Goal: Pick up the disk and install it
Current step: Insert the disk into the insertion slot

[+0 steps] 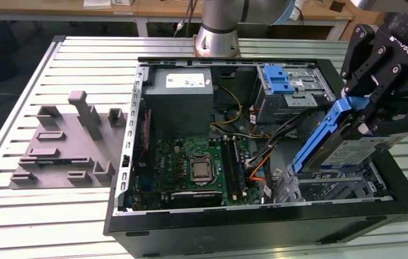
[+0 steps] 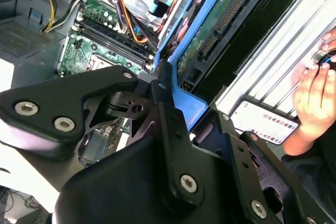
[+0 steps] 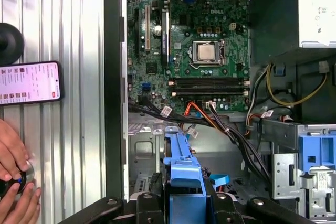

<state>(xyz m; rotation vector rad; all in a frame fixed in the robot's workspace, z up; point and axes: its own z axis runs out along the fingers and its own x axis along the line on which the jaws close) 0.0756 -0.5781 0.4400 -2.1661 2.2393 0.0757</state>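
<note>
Risk: we judge the disk [image 1: 348,154] could catch the drive cage [image 1: 333,189] rim or snag the cables [image 1: 265,162] beside it, if it goes in out of line.
Disk: over the case [image 1: 262,229] corner nearest the bench [image 1: 81,216] edge at the exterior view's right, lower end toward the cage.
Grip: the gripper [image 1: 362,116] has its fingers clamped on the blue carrier [image 1: 319,135].
Pose: we see the wrist pointing almost straight down above the cage.
</note>
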